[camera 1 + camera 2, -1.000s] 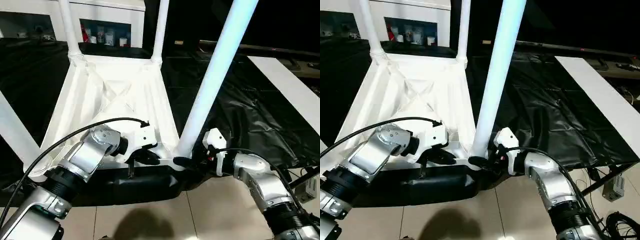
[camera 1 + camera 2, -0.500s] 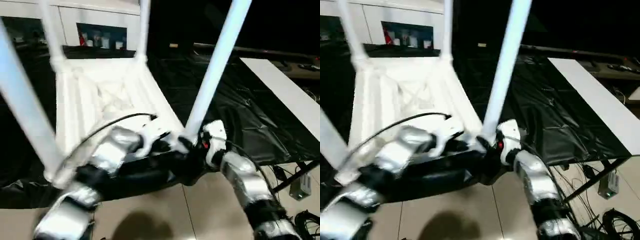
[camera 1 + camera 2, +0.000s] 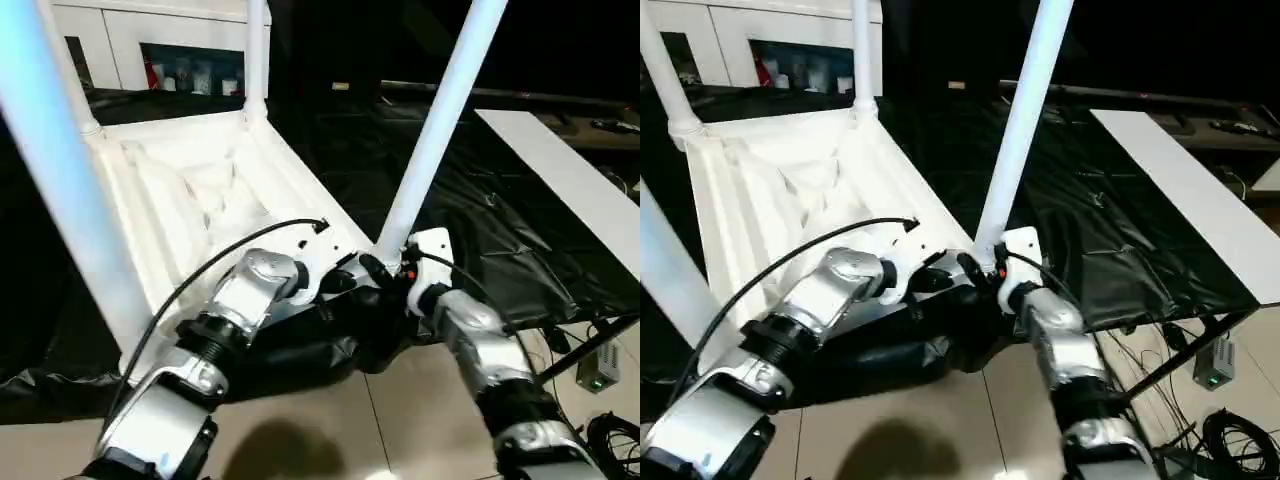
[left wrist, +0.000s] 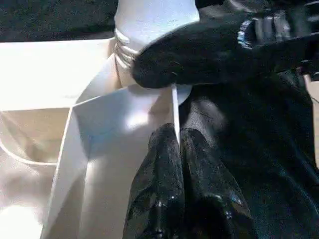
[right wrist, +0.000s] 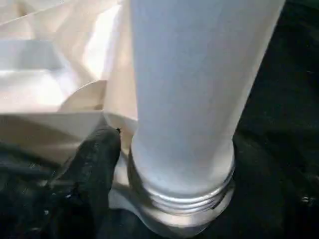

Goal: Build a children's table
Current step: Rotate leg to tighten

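All four legs are standing in the upturned children's table [image 3: 190, 190]; left tool [image 4: 175, 142] is pinching its rim, right tool [image 3: 378, 268] is clamping the near leg [image 3: 435, 125], perhaps tightening.

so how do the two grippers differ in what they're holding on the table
The left gripper pinches a thin rib at the tabletop edge, fingers pressed together on it. The right gripper sits at the base of the near right leg, where it enters its corner socket; one finger shows beside the thread, and its grip cannot be told. Both work at the same near corner.
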